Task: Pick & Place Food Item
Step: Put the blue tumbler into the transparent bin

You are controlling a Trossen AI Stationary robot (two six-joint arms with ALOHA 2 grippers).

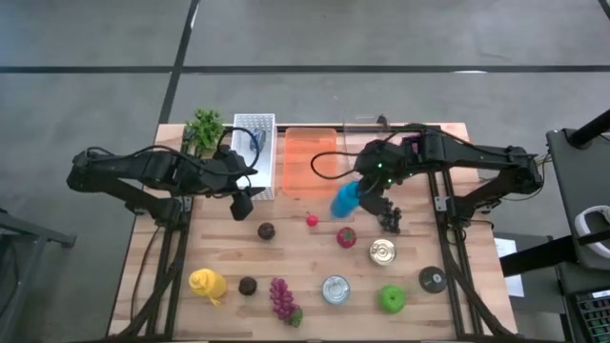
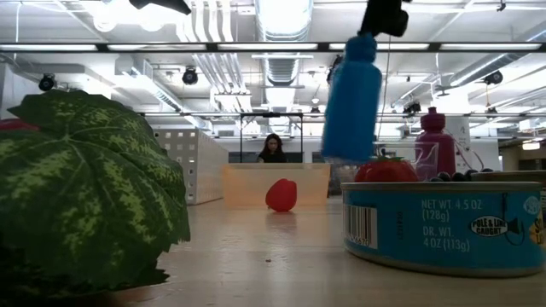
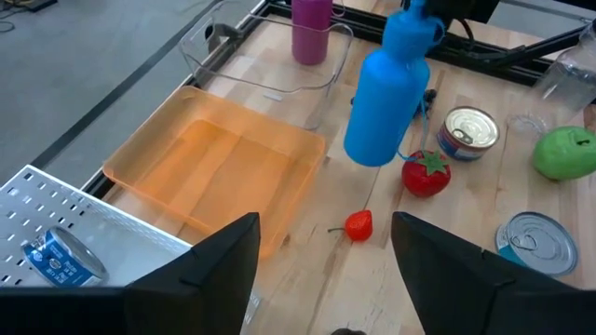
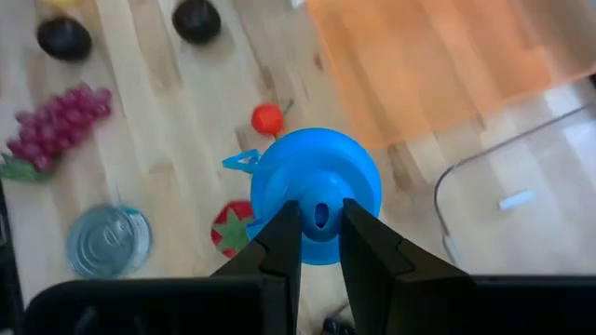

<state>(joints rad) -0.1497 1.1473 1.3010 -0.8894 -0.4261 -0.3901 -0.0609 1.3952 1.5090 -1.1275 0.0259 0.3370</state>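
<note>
A blue bottle (image 1: 345,199) hangs from my right gripper (image 1: 370,188), which is shut on it above the table, just near of the orange tray (image 1: 310,157). It also shows in the low view (image 2: 351,98) and in the left wrist view (image 3: 384,98). In the right wrist view (image 4: 321,219) the gripper looks down on the bottle's top. My left gripper (image 1: 250,198) is open and empty near the white rack (image 1: 254,143), left of the tray; its wide-apart fingers show in the left wrist view (image 3: 326,270). My right gripper pinches the bottle's cap (image 4: 321,212) between its two fingers, coming from above and pointing down. The bottle hangs below the fingers, slightly tilted, lifted clear of the table (image 2: 348,153).
On the table near of the bottle lie a red strawberry (image 1: 346,236), a small red piece (image 1: 312,220), two tins (image 1: 382,252), a green apple (image 1: 392,299), grapes (image 1: 283,298), a yellow item (image 1: 207,284) and dark fruits (image 1: 266,230). A pink bottle (image 3: 312,28) stands in a clear container.
</note>
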